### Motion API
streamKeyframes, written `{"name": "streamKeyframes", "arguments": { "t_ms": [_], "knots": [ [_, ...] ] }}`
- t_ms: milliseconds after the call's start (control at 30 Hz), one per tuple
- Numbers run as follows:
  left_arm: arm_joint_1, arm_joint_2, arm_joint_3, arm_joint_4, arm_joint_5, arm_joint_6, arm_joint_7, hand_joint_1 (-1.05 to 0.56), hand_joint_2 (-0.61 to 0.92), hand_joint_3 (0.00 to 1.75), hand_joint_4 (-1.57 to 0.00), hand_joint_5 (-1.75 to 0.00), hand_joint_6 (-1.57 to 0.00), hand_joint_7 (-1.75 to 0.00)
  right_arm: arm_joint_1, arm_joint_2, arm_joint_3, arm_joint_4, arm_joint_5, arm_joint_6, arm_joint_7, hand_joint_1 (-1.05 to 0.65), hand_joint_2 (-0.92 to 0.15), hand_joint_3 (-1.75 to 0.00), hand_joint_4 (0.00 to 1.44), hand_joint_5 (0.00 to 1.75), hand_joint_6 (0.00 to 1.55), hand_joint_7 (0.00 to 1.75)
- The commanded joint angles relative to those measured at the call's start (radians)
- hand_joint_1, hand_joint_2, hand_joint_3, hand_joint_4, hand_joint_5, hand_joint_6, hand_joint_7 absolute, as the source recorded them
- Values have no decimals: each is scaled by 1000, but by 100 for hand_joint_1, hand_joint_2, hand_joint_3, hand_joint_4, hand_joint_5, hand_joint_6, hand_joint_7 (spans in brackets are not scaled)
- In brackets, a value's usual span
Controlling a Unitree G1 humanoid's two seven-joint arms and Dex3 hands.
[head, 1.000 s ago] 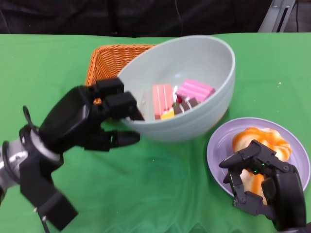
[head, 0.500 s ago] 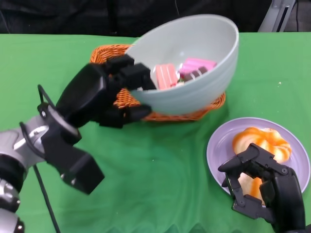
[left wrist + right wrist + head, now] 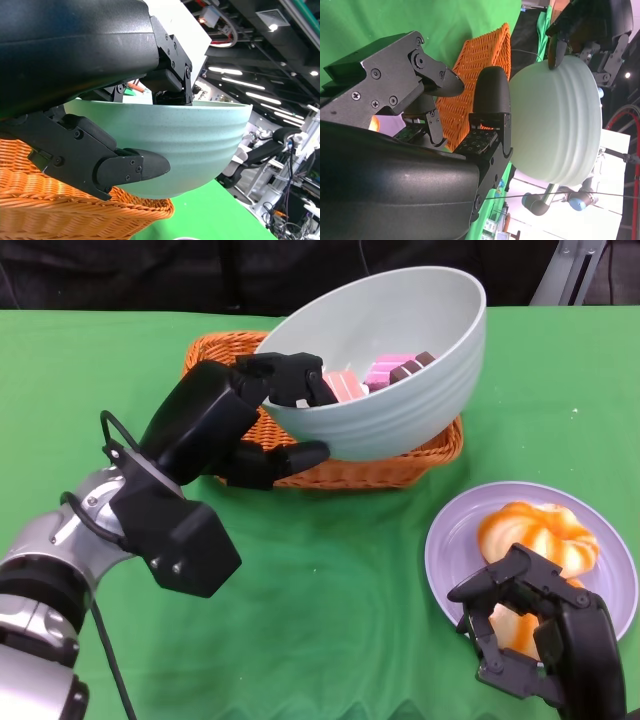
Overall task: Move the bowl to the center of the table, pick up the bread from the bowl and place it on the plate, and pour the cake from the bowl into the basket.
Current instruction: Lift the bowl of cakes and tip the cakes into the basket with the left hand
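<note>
Head view looks down; both wrist views sit close, sharing the bowl (image 3: pixel 390 360)

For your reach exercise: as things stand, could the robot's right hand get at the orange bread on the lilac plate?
Probably yes: the right hand hovers nearly shut over the orange bread on the lilac plate, nothing between.

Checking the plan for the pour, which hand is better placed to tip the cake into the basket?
The left hand: it already grips the bowl by its rim, raised over the basket. The right hand hovers by the plate.
</note>
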Motion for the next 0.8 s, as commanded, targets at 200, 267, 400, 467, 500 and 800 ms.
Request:
{"name": "streamKeyframes", "arguments": {
  "t_ms": [200,267,400,467,500,800],
  "knots": [
    [-30,-66,69,25,-142,66,-125,-1,66,94,-56,-171,-65,-149,11,-8,7,6,-5,-14,-4,0,-57,-103,75,151,70,130],
    [-30,-79,80,25,-157,79,-148,-1,64,97,-55,-171,-65,-150,14,-7,10,4,0,-13,0,0,-57,-103,75,151,70,130],
    [-28,-90,91,20,-167,91,-169,0,62,103,-55,-172,-64,-151,16,-6,14,2,8,-12,4,2,-58,-102,74,151,70,129],
    [-32,-105,97,26,-167,106,-166,-1,62,104,-56,-171,-65,-152,11,-9,14,12,-8,-22,-4,1,-58,-101,75,152,70,128],
    [-33,-110,101,28,-166,110,-165,-2,63,104,-57,-169,-65,-152,10,-10,14,15,-12,-24,-6,0,-58,-101,75,152,70,128],
    [-49,-148,133,49,-169,149,-154,-5,69,95,-57,-175,-64,-155,4,-14,16,30,-35,-40,-25,0,-58,-101,78,152,73,123]
  ]
}}
